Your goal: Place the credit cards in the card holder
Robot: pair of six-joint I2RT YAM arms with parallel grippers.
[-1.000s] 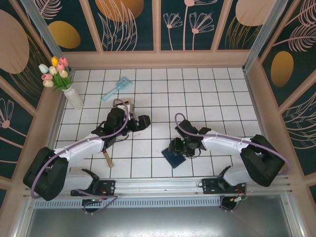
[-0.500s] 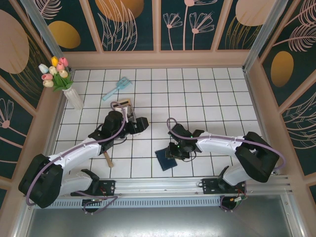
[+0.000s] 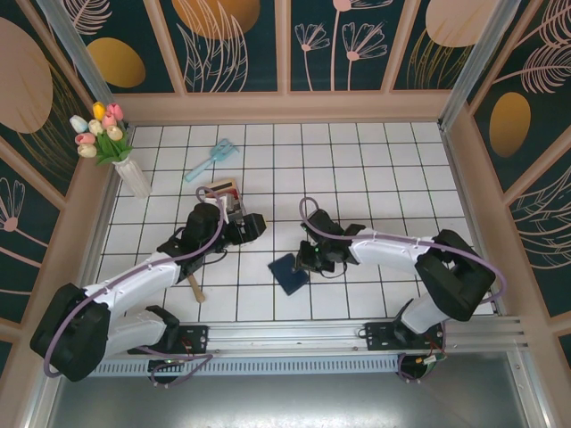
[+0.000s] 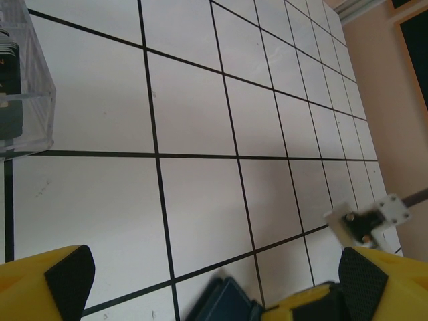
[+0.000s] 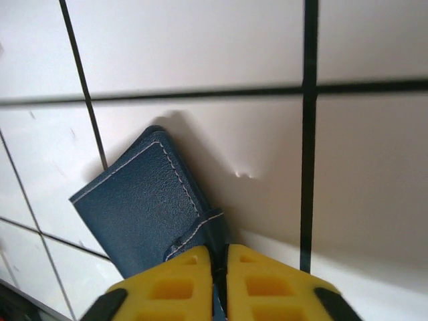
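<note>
**Right arm** (image 3: 393, 248): reaches in toward the middle of the desk (image 3: 375, 169).

**Right jaws:** closed. The two yellow fingers (image 5: 184, 281) are pressed together on the strap-like tab at the near edge of the card holder (image 5: 137, 210), and the tab's stitched end disappears between them.

**Card holder:**
- It is navy and folded shut, with pale stitching along its border.
- From above, the card holder (image 3: 287, 272) sits cornerwise to the tile lines in the near-centre of the desk, just to the left of the right jaws.
- It throws a broad shadow onto the tile beside it.
- We cannot tell whether its far corner rests on the desk or is clear of it.

**Left arm** (image 3: 143, 272): stretched out left of centre.

**Left jaws:** wide open, holding nothing. In the left wrist view the black pads (image 4: 70, 274) sit at the two bottom corners, with mostly tile between them. One corner of the card holder shows at the bottom edge of that view.

**Clear rack** (image 3: 223, 191): stands just beyond the left jaws. We see dark credit cards (image 4: 8, 60) upright in its slots, behind the clear wall. The rack is well apart from the card holder.

**Periphery:**
- A white vase (image 3: 134, 178) of tulips (image 3: 98, 129) stands at the left edge of the desk.
- A light-blue tool (image 3: 211, 160) lies on the tiles beyond the rack.
</note>
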